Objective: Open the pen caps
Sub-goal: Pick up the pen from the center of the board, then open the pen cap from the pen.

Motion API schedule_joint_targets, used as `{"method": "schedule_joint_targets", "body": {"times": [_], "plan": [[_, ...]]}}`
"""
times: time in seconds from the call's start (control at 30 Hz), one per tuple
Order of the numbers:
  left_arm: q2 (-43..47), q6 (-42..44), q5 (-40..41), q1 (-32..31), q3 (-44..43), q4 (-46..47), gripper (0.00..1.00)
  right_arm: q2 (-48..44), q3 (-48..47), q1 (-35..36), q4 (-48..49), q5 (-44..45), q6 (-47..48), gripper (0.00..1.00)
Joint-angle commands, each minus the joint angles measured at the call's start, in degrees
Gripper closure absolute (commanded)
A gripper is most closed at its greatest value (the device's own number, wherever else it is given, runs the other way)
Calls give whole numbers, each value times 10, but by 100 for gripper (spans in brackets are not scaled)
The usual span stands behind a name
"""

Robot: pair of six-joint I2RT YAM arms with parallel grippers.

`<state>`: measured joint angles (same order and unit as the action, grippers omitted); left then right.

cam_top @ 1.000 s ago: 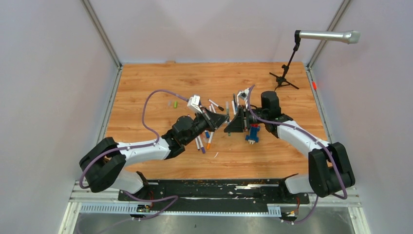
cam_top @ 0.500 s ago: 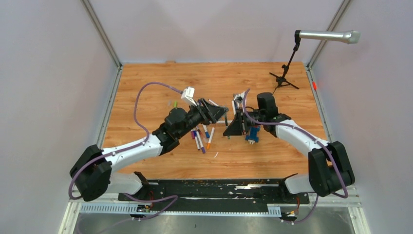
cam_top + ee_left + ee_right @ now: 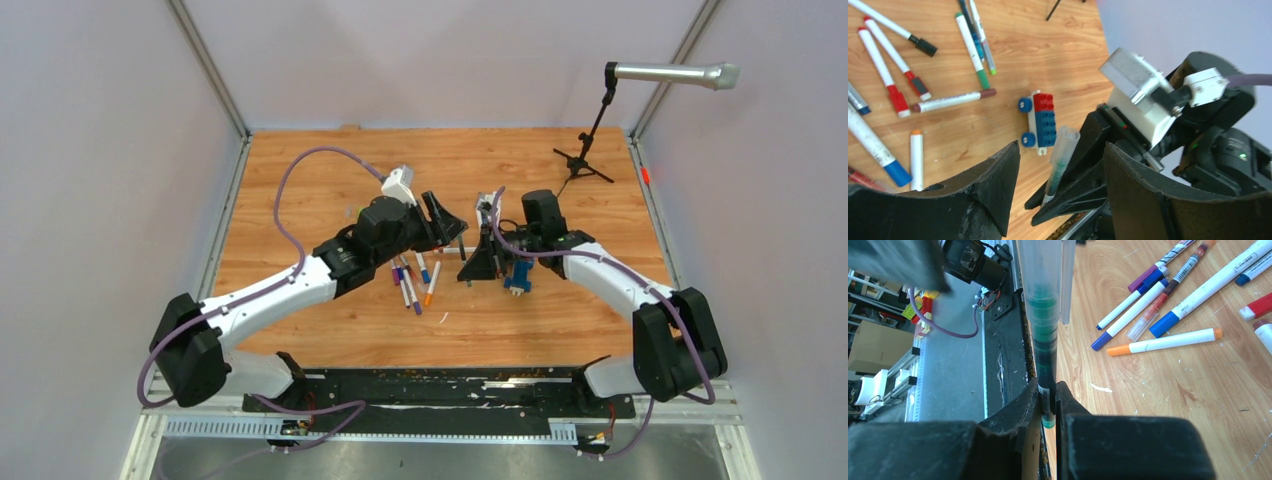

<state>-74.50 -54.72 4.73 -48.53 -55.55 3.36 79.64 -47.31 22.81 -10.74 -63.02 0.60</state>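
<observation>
My right gripper (image 3: 1049, 390) is shut on the lower end of a green pen (image 3: 1040, 310), which stands up out of its jaws with a translucent cap (image 3: 1066, 142) on top. My left gripper (image 3: 1062, 147) is open; its fingers stand apart on either side of that cap without touching it. From above, the left gripper (image 3: 450, 225) and right gripper (image 3: 480, 262) face each other mid-table. Several capped pens lie on the wood: an orange one (image 3: 1168, 341), a blue one (image 3: 1198, 295), a purple one (image 3: 1148, 277), red ones (image 3: 885, 75), a brown one (image 3: 953, 100).
A blue-and-red toy block on wheels (image 3: 1040, 122) sits beside the right gripper, also seen from above as the toy block (image 3: 517, 275). A microphone stand (image 3: 585, 150) occupies the far right corner. The black rail (image 3: 998, 340) marks the table's near edge.
The left gripper went from shut to open and drew back from the right gripper, shifting toward the far side. The right gripper closed tighter on the green pen.
</observation>
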Motion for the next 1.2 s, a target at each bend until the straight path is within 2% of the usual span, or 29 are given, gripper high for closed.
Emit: {"method": "schedule_joint_targets", "body": {"times": [0.0, 0.2, 0.47, 0.63, 0.7, 0.8, 0.9, 1.07, 1.17], "plan": [[-15, 20, 33, -16, -30, -47, 32, 6, -23, 4, -2, 0, 19, 100], [-37, 34, 49, -29, -53, -53, 42, 11, -23, 6, -2, -2, 16, 100], [-49, 46, 65, -32, -61, -53, 64, 17, -26, 8, -2, -4, 10, 100], [-56, 47, 58, -32, -61, -49, 69, 18, -25, 9, 0, -4, 6, 100], [-57, 48, 59, -32, -61, -42, 77, 18, -25, 9, 1, -4, 6, 100], [-61, 54, 68, -32, -73, -36, 100, 18, -25, 10, 1, 0, 5, 100], [-59, 63, 114, -32, -88, -36, 100, 18, -23, 14, 3, 6, 2, 100], [-40, 115, 264, -2, -123, -5, 100, 20, -18, 38, -1, 17, 11, 100], [-23, 106, 283, 38, -135, 7, 100, 24, -17, 51, -2, 29, 15, 100]]}}
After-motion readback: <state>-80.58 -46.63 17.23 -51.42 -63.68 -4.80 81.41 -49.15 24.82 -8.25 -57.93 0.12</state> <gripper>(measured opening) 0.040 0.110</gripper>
